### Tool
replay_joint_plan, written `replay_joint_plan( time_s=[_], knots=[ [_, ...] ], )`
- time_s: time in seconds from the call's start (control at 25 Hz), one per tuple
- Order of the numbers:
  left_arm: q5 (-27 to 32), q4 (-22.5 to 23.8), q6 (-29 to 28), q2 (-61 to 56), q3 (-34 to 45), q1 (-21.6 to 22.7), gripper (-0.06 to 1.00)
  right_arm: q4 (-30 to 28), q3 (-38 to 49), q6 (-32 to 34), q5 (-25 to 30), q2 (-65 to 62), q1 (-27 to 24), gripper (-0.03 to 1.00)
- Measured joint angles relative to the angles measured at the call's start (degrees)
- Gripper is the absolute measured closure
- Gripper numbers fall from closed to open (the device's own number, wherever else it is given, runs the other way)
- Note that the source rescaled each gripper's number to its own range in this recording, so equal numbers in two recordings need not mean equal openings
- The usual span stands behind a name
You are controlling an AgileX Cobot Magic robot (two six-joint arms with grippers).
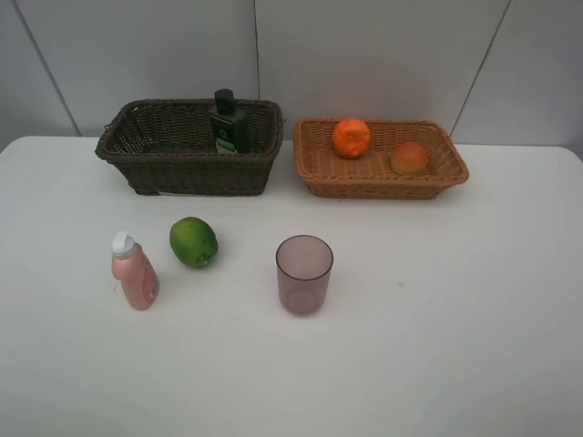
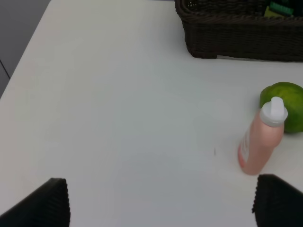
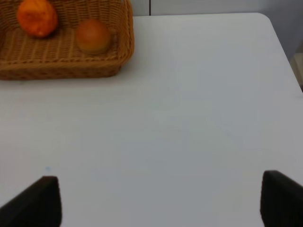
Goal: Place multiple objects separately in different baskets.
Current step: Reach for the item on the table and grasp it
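Pink bottle (image 1: 135,273), upright at lower left of the surface (image 1: 437,319) near the green fruit (image 1: 193,241): left end effector (image 2: 163,203) and right end effector (image 3: 161,201) released, empty; best gripped mid-body by the left, clear of the fruit, for the dark basket (image 1: 182,173).

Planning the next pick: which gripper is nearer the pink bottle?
Left. The left gripper is open high above the table, still well away from the pink bottle; the right gripper looks toward the tan basket, bottle outside its view.

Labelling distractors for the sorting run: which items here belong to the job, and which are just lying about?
Job: dark brown basket, dark green bottle, tan basket, orange, peach-like fruit, pink bottle, green fruit, purple cup.
Lying about: nothing loose; just the white table itself.
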Motion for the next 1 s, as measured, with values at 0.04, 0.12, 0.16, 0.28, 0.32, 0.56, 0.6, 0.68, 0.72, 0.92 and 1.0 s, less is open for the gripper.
replay_joint_plan(
  time_s=[0.04, 0.12, 0.16, 0.28, 0.32, 0.56, 0.6, 0.68, 0.72, 0.92, 1.0],
  knots=[
    [0.0, 0.0, 0.0, 0.0, 0.0, 0.0, -0.06, 0.09, 0.89, 0.0, 0.0, -2.0, 0.0, 0.09],
    [0.0, 0.0, 0.0, 0.0, 0.0, 0.0, -0.06, 0.28, 2.83, 0.0, -0.52, -5.86, 0.0, 0.09],
    [0.0, 0.0, 0.0, 0.0, 0.0, 0.0, -0.06, 0.35, 4.03, 0.0, -0.95, -8.07, 0.0, 0.09],
    [0.0, 0.0, 0.0, 0.0, 0.0, 0.0, -0.06, 0.84, 7.31, -0.06, -1.48, -11.18, 0.0, 0.09],
    [0.0, 0.0, 0.0, 0.0, 0.0, 0.0, -0.06, 0.92, 7.85, -0.13, -1.45, -11.18, 0.0, 0.09],
    [0.0, 0.0, 0.0, 0.0, 0.0, 0.0, -0.06, 2.49, 10.02, -0.84, -5.08, -11.28, 0.0, 0.09],
    [0.0, 0.0, 0.0, 0.0, 0.0, 0.0, -0.06, 2.54, 10.02, -0.9, -5.14, -11.28, 0.0, 0.09],
    [0.0, 0.0, 0.0, 0.0, 0.0, 0.0, -0.06, 2.54, 10.02, -1.0, -5.21, -11.28, 0.31, 0.1],
    [0.0, 0.0, 0.0, 0.0, 0.0, 0.0, -0.06, 2.54, 10.02, -1.0, -5.21, -11.28, 0.47, 0.12],
    [0.0, 0.0, 0.0, 0.0, 0.0, 0.0, -0.06, 2.54, 10.02, -1.06, -5.37, -11.28, 0.54, 0.18],
    [0.0, 0.0, 0.0, 0.0, 0.0, 0.0, -0.06, 2.54, 10.02, -1.06, -5.42, -11.28, 0.54, 0.18]
  ],
)
